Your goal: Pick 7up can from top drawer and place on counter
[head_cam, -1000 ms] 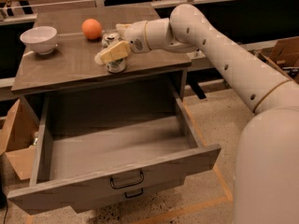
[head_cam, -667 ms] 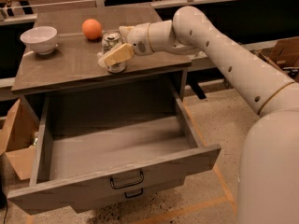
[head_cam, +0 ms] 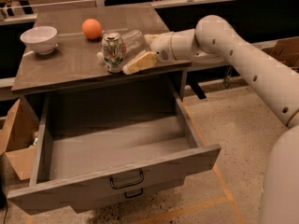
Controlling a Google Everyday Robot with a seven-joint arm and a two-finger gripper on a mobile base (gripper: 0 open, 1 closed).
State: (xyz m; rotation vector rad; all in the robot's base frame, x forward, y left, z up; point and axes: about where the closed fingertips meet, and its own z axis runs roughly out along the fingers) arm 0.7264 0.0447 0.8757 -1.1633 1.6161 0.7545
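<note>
The 7up can [head_cam: 113, 52] stands upright on the counter [head_cam: 60, 64], near its front edge. My gripper [head_cam: 122, 64] is at the can's right side, low over the counter. It is open, and its yellowish near finger [head_cam: 140, 62] lies just right of the can's base. A pale tip shows at the can's left. The top drawer [head_cam: 117, 171] is pulled fully out below the counter, and its inside shows nothing.
A clear plastic bottle [head_cam: 133, 38] lies behind the can. An orange [head_cam: 92, 28] and a white bowl [head_cam: 39, 38] sit further left on the counter. A cardboard box [head_cam: 14, 139] stands left of the drawer. A lower drawer handle [head_cam: 134, 193] shows beneath.
My gripper has drawn back to the right, off the can. The can, which the near finger covered before, now stands in full view on the counter.
</note>
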